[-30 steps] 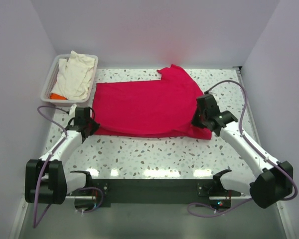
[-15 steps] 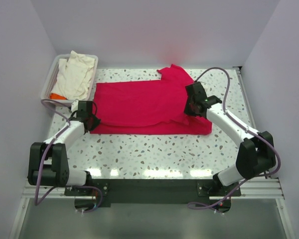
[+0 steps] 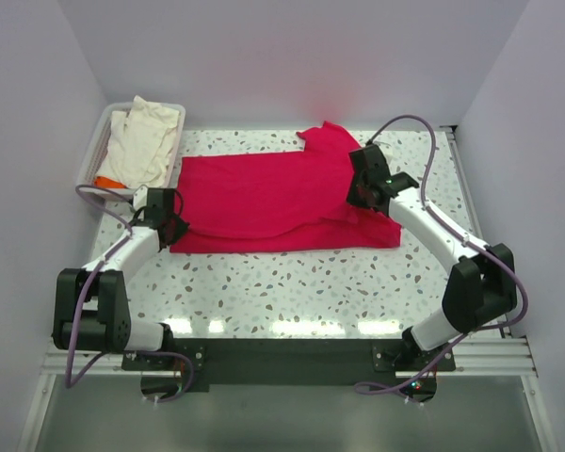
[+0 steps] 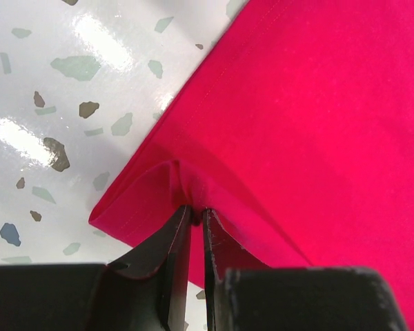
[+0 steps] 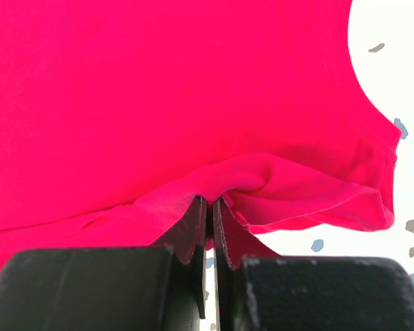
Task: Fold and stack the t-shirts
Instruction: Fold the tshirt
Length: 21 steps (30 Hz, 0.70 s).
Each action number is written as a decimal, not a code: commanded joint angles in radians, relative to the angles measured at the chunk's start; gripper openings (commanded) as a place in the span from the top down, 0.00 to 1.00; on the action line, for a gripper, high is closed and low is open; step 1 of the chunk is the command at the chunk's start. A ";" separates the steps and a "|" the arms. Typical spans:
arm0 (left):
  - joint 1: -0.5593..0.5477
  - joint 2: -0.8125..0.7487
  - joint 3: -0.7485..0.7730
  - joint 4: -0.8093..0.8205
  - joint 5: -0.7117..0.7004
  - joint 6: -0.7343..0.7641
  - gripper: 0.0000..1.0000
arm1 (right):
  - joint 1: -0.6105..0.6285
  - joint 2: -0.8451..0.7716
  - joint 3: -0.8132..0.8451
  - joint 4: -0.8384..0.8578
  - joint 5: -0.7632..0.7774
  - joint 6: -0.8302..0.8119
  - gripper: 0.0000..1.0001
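The crimson-red t-shirt (image 3: 264, 198) lies spread across the middle of the table, its near edge being folded toward the back. My left gripper (image 3: 172, 224) is shut on its near left corner (image 4: 186, 186). My right gripper (image 3: 362, 196) is shut on a fold at the shirt's right side (image 5: 262, 172), lifted over the cloth. The cream-white t-shirt (image 3: 143, 139) lies crumpled in the tray at the back left, with a bit of orange fabric (image 3: 107, 182) under it.
A white plastic tray (image 3: 92, 155) stands at the back left corner. Walls enclose the table at the back and both sides. Speckled tabletop (image 3: 292, 282) lies bare in front of the shirt.
Both grippers have moved toward the back with the shirt's near edge, the right one farthest, pulling the near hem up over the shirt. The shirt now looks narrower front to back.
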 commanded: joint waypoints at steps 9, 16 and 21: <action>0.007 0.002 0.064 -0.002 -0.050 0.006 0.83 | -0.019 0.006 0.051 0.042 0.049 -0.017 1.00; 0.009 0.025 0.079 0.003 -0.053 0.010 0.84 | -0.030 0.020 0.060 0.057 0.022 -0.020 1.00; 0.009 0.064 0.091 0.015 -0.061 0.010 0.58 | -0.030 0.031 0.052 0.068 -0.001 -0.018 1.00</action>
